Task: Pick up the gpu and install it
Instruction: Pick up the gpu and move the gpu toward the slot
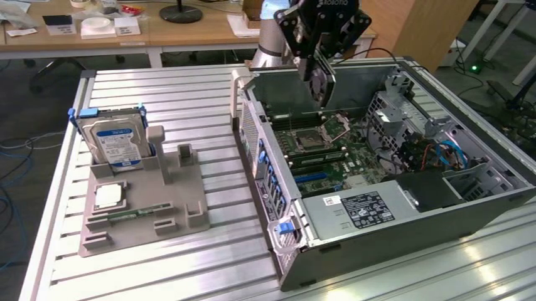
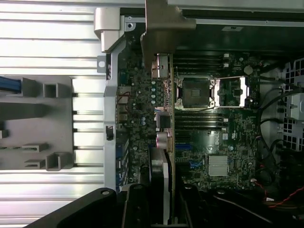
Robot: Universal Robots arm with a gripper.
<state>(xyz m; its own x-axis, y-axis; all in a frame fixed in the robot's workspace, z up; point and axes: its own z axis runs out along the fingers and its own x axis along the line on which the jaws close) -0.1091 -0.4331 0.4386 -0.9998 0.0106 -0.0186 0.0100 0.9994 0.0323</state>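
A black pincer (image 1: 321, 63) on a robot arm is clamped shut on the gpu (image 1: 325, 91), holding the thin card edge-on so that it hangs straight down from the fingers. Below the pincer lies an open computer case (image 1: 277, 207) on its side, its top face off and its walls forming a rim around the pincer's drop. The card's lower edge is in open air above the motherboard (image 1: 335, 157), apart from it, with the CPU socket (image 1: 305, 139) just beside the line of the card. In the wrist view the gpu (image 2: 164, 156) runs as a narrow strip out from between the fingers across the board, close along the case's slotted rear wall. Past the pincer toward the exterior view's right, a metal drive cage (image 1: 402, 106) and cables crowd the case. Well away from the pincer, toward the exterior view's left, the ribbed metal desk (image 1: 167, 94) carries a grey fixture (image 1: 142, 213) with an upright hard drive (image 1: 117, 144)
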